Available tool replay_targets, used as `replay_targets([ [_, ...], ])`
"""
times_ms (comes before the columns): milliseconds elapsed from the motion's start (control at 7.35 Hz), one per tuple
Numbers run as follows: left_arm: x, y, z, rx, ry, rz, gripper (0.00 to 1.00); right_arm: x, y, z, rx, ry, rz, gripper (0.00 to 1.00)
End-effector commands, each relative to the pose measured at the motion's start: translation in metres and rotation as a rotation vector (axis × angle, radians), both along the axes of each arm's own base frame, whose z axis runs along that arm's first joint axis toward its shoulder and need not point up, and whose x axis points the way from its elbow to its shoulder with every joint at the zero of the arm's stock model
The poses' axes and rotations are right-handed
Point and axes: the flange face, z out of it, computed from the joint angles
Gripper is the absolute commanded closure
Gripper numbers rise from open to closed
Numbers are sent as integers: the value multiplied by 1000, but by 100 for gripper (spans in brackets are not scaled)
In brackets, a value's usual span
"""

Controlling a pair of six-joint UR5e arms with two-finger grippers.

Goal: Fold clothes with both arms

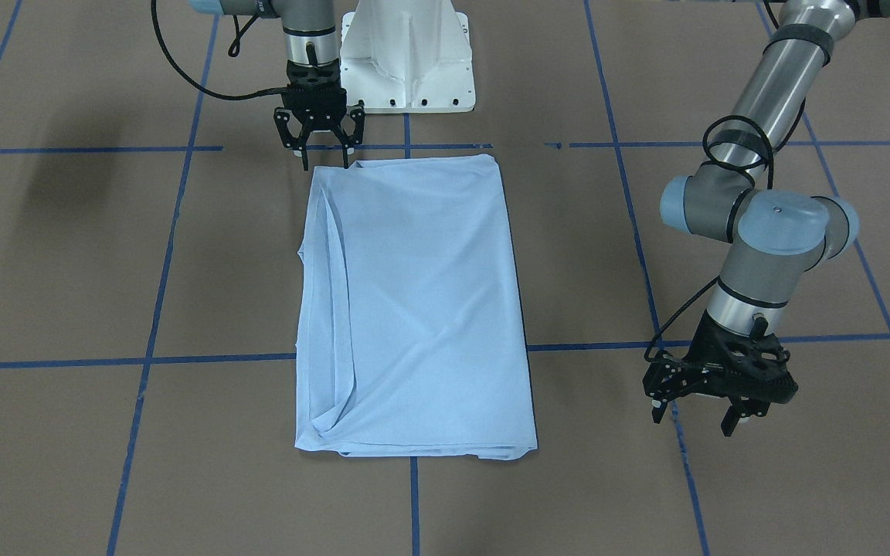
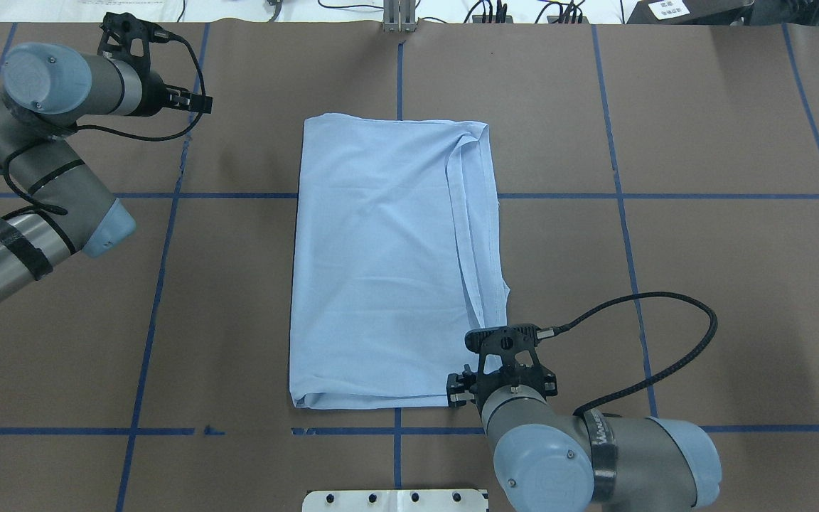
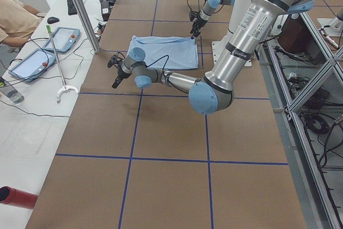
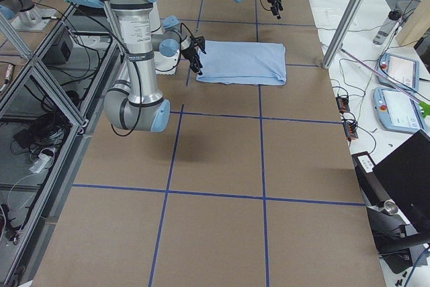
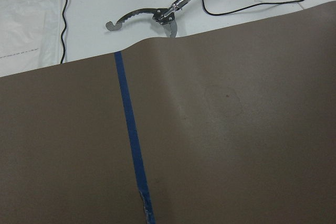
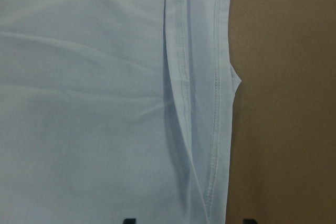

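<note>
right hand [image 1: 325, 157]: fingertips hidden under its wrist overhead | T-shirt [image 6: 105, 103]: cropped in right wrist view

The light blue fabric T-shirt [image 2: 381, 270] lies flat, folded into a long rectangle. The black right gripper [image 1: 325, 161] hovers, jaws spread, at its near right corner. The black left gripper [image 1: 694, 421], also spread, is far left.

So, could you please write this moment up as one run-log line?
T-shirt: folded rectangle, flat on table | right claw: open, at robot-side corner | left claw: open, clear of T-shirt
</note>
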Motion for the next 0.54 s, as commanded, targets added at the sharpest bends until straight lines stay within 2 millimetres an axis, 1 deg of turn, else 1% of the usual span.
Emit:
replay_targets([
  [0,1,1,0,0,0,2,0,3,-47,9,61,91,-55,0],
  [136,1,0,-1,0,2,1,0,-6,-51,9,48,88,-60,2],
  [272,1,1,-2,3,4,1,0,-13,-53,17,44,106,-63,4],
  [408,2,1,-1,2,3,2,0,-15,-53,21,41,115,-65,3],
])
